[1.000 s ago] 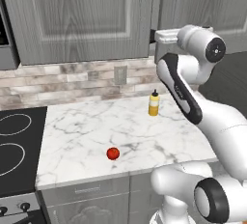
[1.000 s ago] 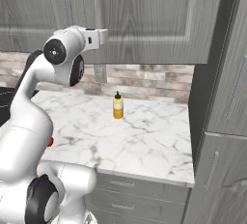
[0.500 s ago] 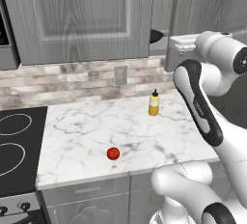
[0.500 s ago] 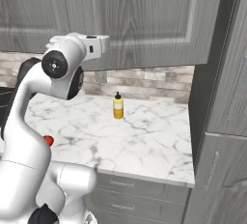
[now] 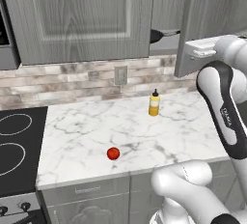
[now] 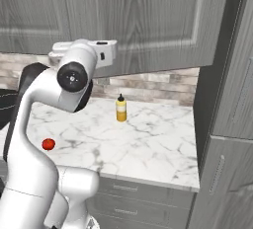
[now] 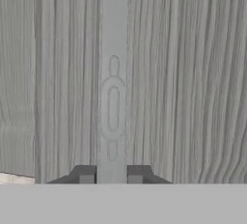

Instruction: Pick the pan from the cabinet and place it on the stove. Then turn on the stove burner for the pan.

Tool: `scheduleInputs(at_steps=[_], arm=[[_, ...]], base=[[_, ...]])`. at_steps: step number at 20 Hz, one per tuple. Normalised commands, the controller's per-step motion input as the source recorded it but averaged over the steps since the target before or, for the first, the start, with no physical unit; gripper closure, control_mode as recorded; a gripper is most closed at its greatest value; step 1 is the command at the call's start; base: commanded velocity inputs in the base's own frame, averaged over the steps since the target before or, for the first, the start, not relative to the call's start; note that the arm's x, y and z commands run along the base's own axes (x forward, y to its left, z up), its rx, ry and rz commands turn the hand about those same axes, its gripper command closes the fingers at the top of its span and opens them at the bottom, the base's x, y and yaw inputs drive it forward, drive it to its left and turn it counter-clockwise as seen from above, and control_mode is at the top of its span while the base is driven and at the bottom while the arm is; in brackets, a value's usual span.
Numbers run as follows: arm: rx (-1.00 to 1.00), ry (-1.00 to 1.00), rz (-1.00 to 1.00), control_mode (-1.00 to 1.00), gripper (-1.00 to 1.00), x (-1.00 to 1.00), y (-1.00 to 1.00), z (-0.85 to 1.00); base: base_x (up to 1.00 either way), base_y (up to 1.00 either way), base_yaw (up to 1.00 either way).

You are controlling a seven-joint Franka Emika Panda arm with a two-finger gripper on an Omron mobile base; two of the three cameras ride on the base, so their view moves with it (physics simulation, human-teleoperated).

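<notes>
The cabinet hangs over the counter, and its right door is swung partly open. Behind the door's edge, the dark pan sits on the shelf with its thin handle pointing right. My gripper is shut on the door's handle, a grey vertical bar that runs between the fingertips in the hand view. In the right base view the gripper is pressed against the door front. The black stove with white burner rings lies at the far left.
On the marble counter stand a yellow bottle near the backsplash and a small red ball near the front edge. A wall outlet sits below the cabinet. A tall grey cabinet bounds the counter on the right.
My hand has swung to the right with the door handle in it. The door has opened wider, and the pan on the shelf has come into sight.
</notes>
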Motion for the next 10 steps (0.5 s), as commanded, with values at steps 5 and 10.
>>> scheduleInputs(at_steps=[5,10], arm=[[0.00,-0.01,0.11,-1.00,1.00,-0.53,-0.38,-0.06],[0.00,-0.01,0.10,-1.00,-1.00,-0.59,-0.37,-0.09]], base=[[0.00,0.00,0.00],[0.00,0.00,0.00]])
